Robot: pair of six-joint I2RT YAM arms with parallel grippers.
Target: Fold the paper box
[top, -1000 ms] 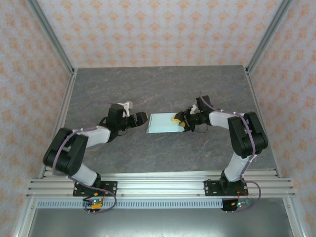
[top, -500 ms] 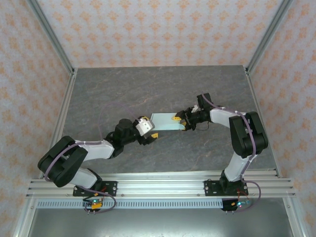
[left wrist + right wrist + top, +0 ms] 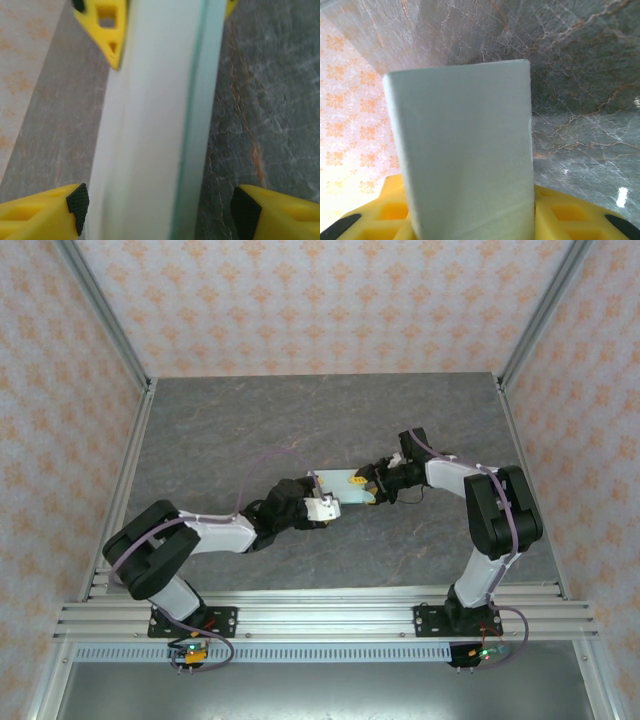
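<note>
The paper box (image 3: 338,485) lies in the middle of the gray table (image 3: 230,420). The right claw (image 3: 368,486) pinches its end at 3 o'clock. The left claw (image 3: 159,210) is spread wide around its 9 o'clock end.

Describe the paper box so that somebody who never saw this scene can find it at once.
Look at the middle of the grey marbled table, where the two arms meet. Between the left gripper and the right gripper is the paper box, its right end held in the right gripper. It is the one pale mint-blue card piece; the grippers beside it are yellow and black.
</note>
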